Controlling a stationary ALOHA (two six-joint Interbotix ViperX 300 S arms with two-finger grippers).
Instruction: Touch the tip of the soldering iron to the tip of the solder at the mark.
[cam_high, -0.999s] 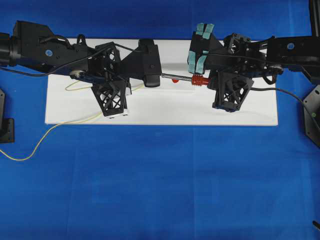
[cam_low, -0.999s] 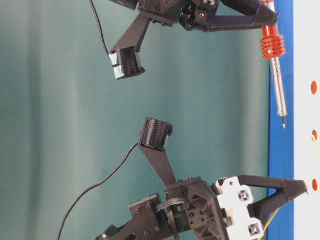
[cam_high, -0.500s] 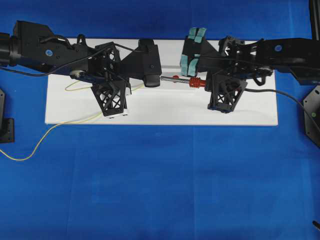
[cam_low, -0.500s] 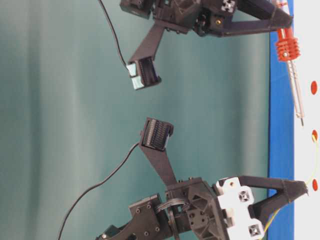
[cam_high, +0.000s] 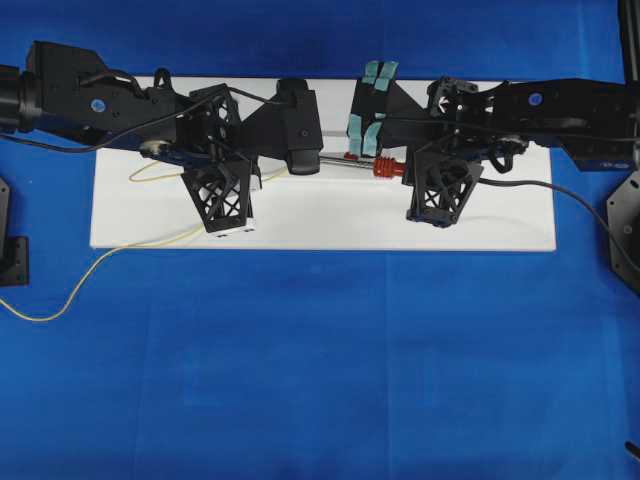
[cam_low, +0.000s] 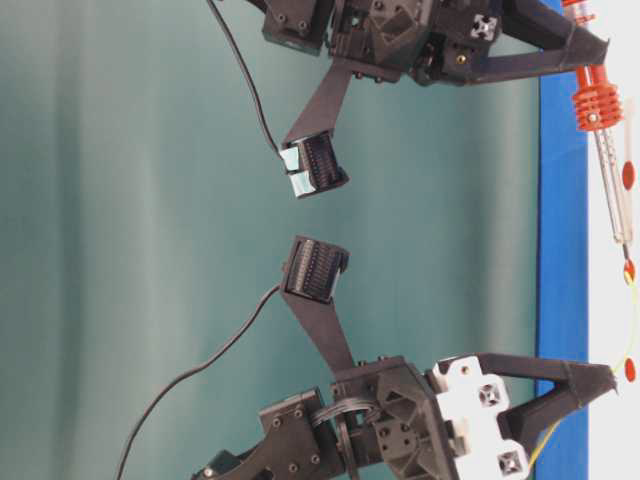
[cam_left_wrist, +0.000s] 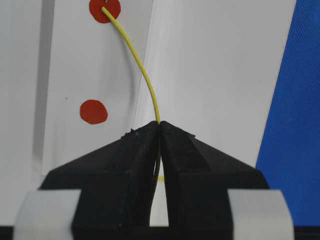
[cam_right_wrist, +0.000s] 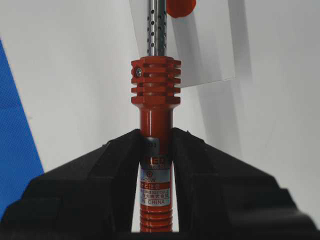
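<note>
Filling the bottom of the left wrist view, the left gripper (cam_left_wrist: 160, 125) has its black jaws pressed together on the solder (cam_left_wrist: 142, 75), a very thin yellow wire that leaves the jaw tips at mid-frame and bows up and to the left. Its free end lies on a red dot (cam_left_wrist: 104, 9) at the top left of that frame; a second red dot (cam_left_wrist: 93, 111) sits lower left, clear of the wire, both on the white board (cam_left_wrist: 215, 70).

In the right wrist view the right gripper (cam_right_wrist: 157, 137) clamps the soldering iron (cam_right_wrist: 156, 90) by its red body, just below the ribbed red-orange collar. A label with small print shows between the jaws. Above the collar a silver shaft with rows of small holes runs out of the top of the frame, next to another red dot (cam_right_wrist: 181, 6).

Farther off, the table-level view shows the iron's pointed tip at the right edge, just beside the solder's end at a red dot; whether they touch cannot be told. In the overhead view the wire trails off the board's lower left corner onto the blue cloth (cam_high: 320, 380).
</note>
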